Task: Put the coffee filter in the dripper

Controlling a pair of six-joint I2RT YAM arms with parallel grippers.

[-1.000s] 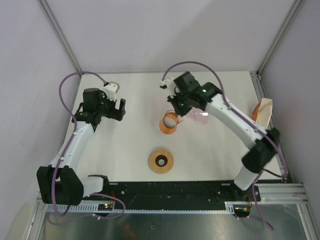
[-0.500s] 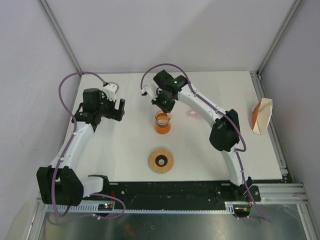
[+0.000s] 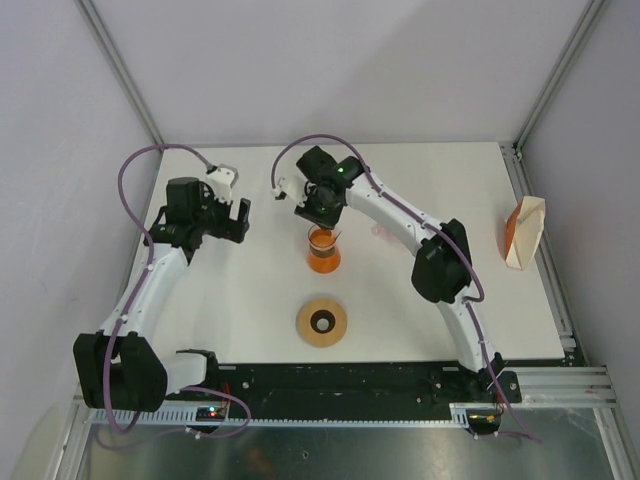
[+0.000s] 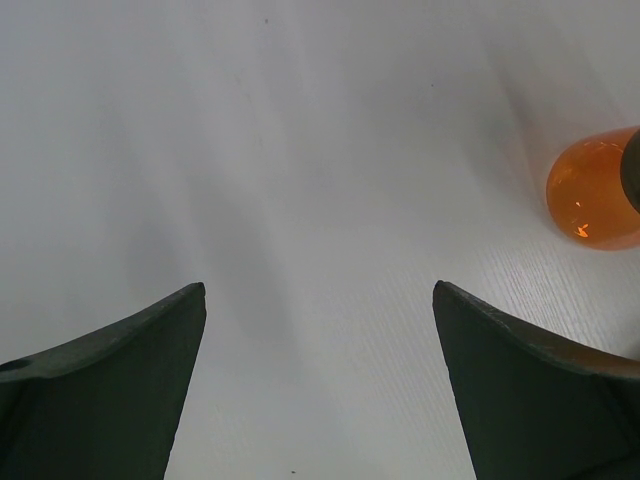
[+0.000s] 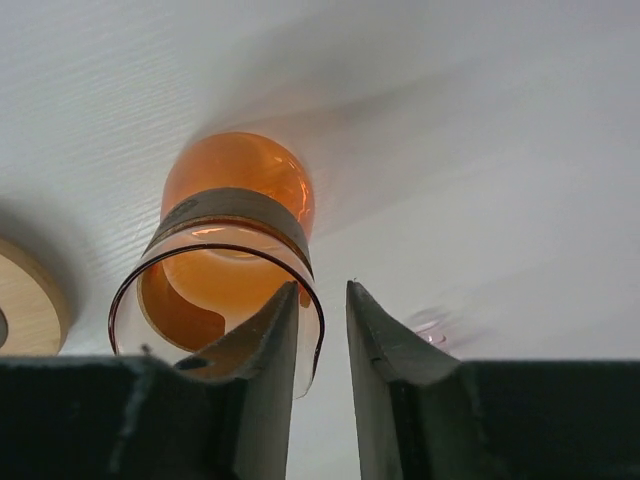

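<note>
The coffee filter, a cream folded paper cone, lies at the table's right edge, far from both grippers. The dripper shows only as a faint pinkish clear shape on the table right of the orange glass vessel; in the right wrist view it is half hidden behind a finger. My right gripper is nearly closed over the rim of the vessel, one finger inside, one outside. My left gripper is open and empty over bare table.
A flat tan wooden disc with a dark round centre sits near the front middle; its edge shows in the right wrist view. The orange vessel also shows at the right of the left wrist view. Cage walls stand around the table.
My right arm swung left and folded at the elbow. The orange vessel shifted a little left with the gripper and stands more upright. The left arm has not moved.
</note>
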